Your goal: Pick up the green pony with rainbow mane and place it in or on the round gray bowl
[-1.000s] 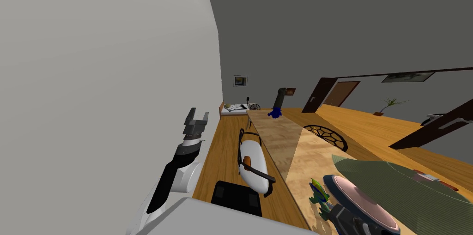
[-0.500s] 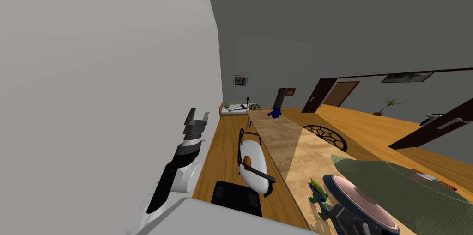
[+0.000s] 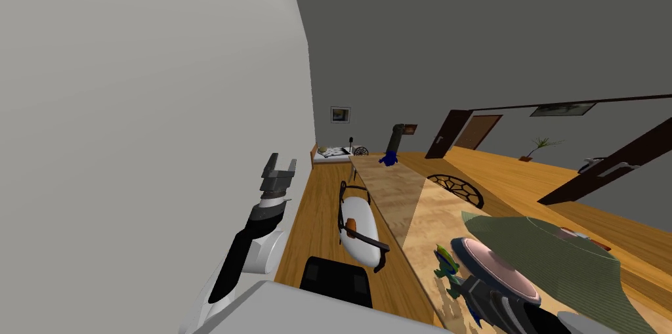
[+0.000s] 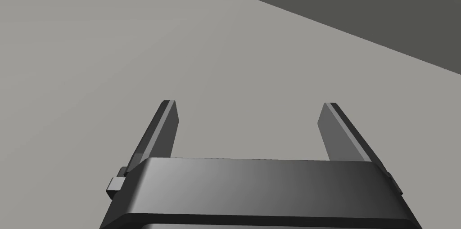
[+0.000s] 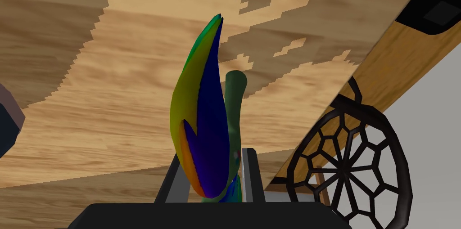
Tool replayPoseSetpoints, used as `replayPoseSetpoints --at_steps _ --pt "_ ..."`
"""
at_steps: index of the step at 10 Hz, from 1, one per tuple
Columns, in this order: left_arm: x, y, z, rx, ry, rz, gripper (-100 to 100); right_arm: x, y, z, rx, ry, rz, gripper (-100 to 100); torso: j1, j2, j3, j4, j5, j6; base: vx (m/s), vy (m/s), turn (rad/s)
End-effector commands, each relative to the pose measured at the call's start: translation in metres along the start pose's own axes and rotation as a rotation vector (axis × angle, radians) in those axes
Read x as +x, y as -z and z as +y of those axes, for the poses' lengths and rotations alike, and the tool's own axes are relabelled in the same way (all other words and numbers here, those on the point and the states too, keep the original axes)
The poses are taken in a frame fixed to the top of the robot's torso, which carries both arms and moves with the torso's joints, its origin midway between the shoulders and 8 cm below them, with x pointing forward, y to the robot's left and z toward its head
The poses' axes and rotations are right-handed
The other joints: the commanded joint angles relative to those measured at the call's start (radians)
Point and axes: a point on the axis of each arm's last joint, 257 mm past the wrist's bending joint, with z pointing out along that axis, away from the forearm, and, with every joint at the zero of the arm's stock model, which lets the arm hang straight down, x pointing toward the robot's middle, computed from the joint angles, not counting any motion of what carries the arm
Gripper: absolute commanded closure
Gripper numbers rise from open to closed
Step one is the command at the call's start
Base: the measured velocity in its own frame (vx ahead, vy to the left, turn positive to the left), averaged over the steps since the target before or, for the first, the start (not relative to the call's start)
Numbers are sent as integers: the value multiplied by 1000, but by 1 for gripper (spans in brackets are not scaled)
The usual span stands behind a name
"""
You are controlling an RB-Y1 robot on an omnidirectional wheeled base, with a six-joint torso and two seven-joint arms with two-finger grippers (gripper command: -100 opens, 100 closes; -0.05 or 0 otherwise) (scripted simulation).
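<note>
The green pony with a rainbow mane (image 5: 202, 118) stands upright between the fingers of my right gripper (image 5: 211, 168), which is shut on its lower body above the wooden table (image 5: 112, 105). In the head view the pony (image 3: 445, 264) is right beside the round bowl (image 3: 499, 272), dark-rimmed with a pinkish inside, with my right gripper (image 3: 457, 282) under it. My left gripper (image 3: 279, 167) is raised beside the wall, open and holding nothing (image 4: 246, 123).
A large green hat-like disc (image 3: 564, 261) lies behind the bowl on the table. A black web-patterned chair back (image 5: 351, 163) stands at the table's edge. A white pod-shaped seat (image 3: 357, 230) and a black box (image 3: 335, 281) are on the floor.
The whole head view has shifted, so the table, bowl and doors sit further left; that is my own turn. The pony stays held in my right gripper.
</note>
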Motion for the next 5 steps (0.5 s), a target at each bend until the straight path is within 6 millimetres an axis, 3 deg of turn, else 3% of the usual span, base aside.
replayPoseSetpoints --at_steps 1,5 --pt "0 0 0 0 0 0 0 -7 0 -6 -2 5 2 100 0 0 0 0 0 0 -55 18 -32" --pt "0 0 0 0 0 0 0 -19 1 -17 1 11 2 100 1 0 0 0 1 0 -44 18 -29"
